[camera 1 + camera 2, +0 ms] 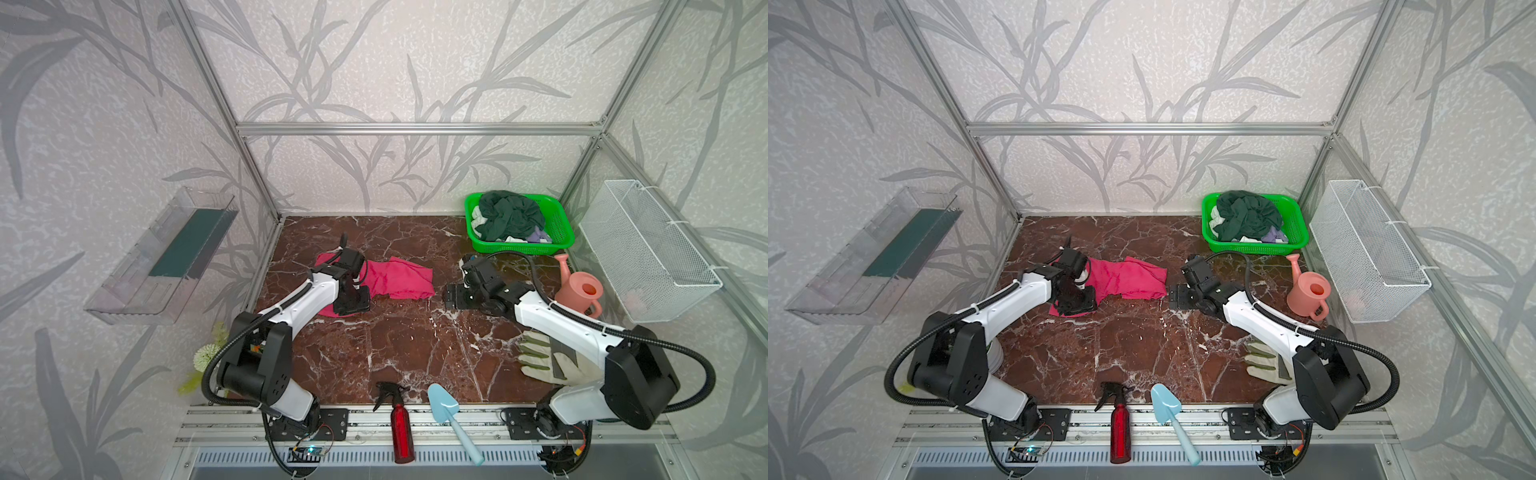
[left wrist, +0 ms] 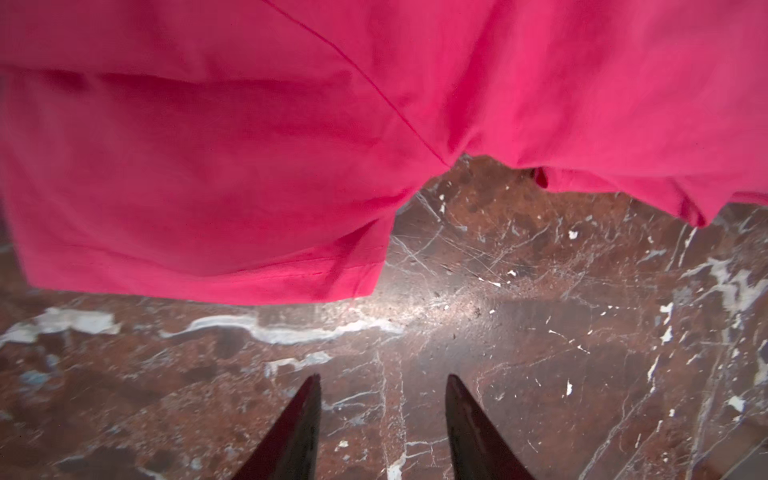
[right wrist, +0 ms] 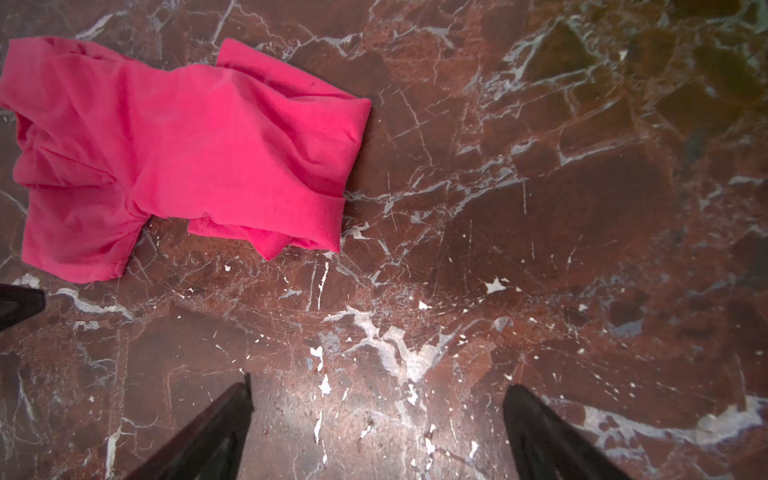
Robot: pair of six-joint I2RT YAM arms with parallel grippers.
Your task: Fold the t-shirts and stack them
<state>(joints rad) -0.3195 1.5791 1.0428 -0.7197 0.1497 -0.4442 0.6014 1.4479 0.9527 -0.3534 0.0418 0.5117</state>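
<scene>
Up front, spray bottle (image 1: 401,432). Beyond, crumpled pink shirt (image 1: 399,278) on table (image 1: 395,345). Beside it, left gripper (image 2: 383,376) spread, empty; right gripper (image 3: 378,382) likewise.

Grey leaf-pattern walls (image 1: 374,62); aluminium frame (image 1: 415,129); red-brown white-veined marble tabletop (image 1: 395,340); soft even light

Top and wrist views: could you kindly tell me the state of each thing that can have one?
pink t-shirt, unfolded, rumpled on the table, unheld
dark green t-shirt, bunched in the green basket
left gripper, open, empty
right gripper, open, empty
watering can, upright
work glove, lying flat
</scene>
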